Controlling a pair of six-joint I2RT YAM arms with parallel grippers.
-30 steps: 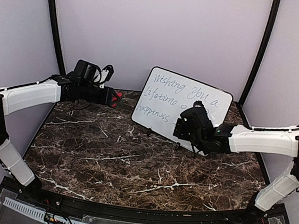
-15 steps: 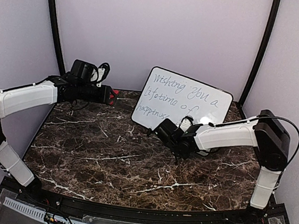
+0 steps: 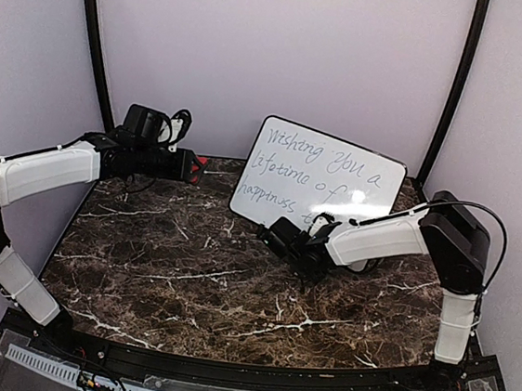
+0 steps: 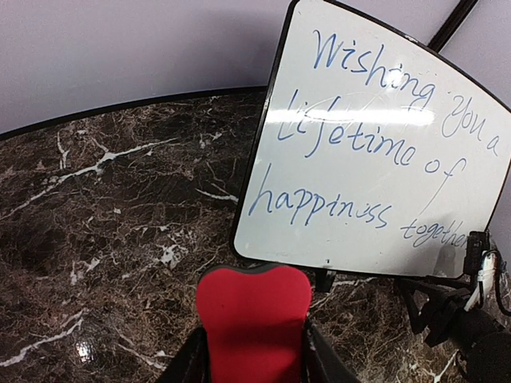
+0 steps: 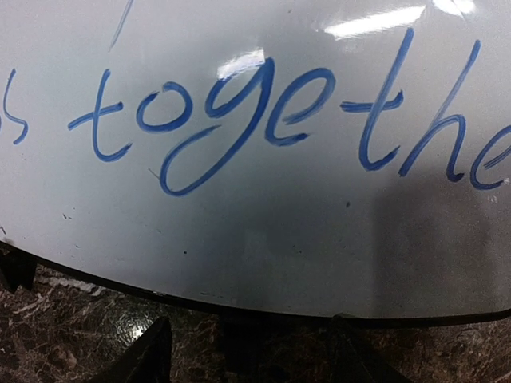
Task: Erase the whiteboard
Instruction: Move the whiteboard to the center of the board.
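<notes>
Whiteboard (image 3: pixel 319 178): stands upper centre-right of the overhead frame, at the back of the dark marble table (image 3: pixel 188 272), with blue handwriting across its face
Left gripper (image 3: pixel 190 166): upper left, well apart from the board, clenched on a red eraser (image 4: pixel 254 307)
Right gripper (image 3: pixel 273 237): centre frame, at the board's lower edge, fingers (image 5: pixel 152 359) spread, grasping nothing

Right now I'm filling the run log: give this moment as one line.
left gripper: shut on red eraser | right gripper: open at whiteboard lower edge | writing: not erased
</notes>
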